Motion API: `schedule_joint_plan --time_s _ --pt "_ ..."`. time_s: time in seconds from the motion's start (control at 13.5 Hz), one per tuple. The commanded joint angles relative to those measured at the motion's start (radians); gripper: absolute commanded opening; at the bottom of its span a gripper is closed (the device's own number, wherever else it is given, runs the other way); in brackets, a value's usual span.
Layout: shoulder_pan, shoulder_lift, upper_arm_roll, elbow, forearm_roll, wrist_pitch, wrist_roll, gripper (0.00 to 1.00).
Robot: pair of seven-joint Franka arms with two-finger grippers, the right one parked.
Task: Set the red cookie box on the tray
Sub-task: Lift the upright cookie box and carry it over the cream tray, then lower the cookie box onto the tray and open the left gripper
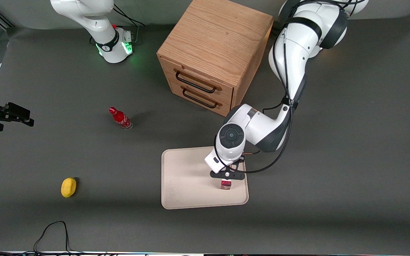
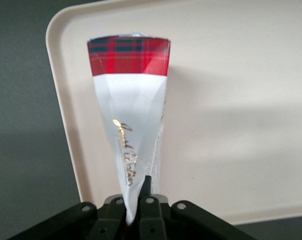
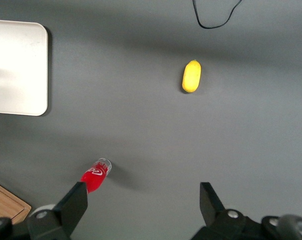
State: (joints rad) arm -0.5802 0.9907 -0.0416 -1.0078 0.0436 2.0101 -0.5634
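My left gripper is over the cream-white tray, above the part of it nearest the working arm's end of the table. It is shut on the red cookie box, which lies crosswise in the jaws. In the left wrist view the gripper pinches the box's white middle, and one red tartan end sticks out sideways over the tray. I cannot tell whether that end touches the tray. A corner of the tray shows in the right wrist view.
A wooden two-drawer cabinet stands farther from the front camera than the tray. A small red bottle and a yellow fruit lie toward the parked arm's end. A black cable loops at the table's near edge.
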Motion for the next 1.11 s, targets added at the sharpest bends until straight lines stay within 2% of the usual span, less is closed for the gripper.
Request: schedule_joint_plan --time_s 0.0,0.52,0.81,1.03 --pt "0.020 -0.017 0.012 -0.018 0.013 0.033 -0.073 0.00" --pt "0.068 0.002 0.011 -0.020 -0.001 0.101 -0.196 0.00" --pt "0.060 -0.004 0.006 -0.021 -0.062 0.064 -0.199 0.00" --pt "0.056 -0.012 0.006 -0.021 -0.054 0.015 -0.191 0.00"
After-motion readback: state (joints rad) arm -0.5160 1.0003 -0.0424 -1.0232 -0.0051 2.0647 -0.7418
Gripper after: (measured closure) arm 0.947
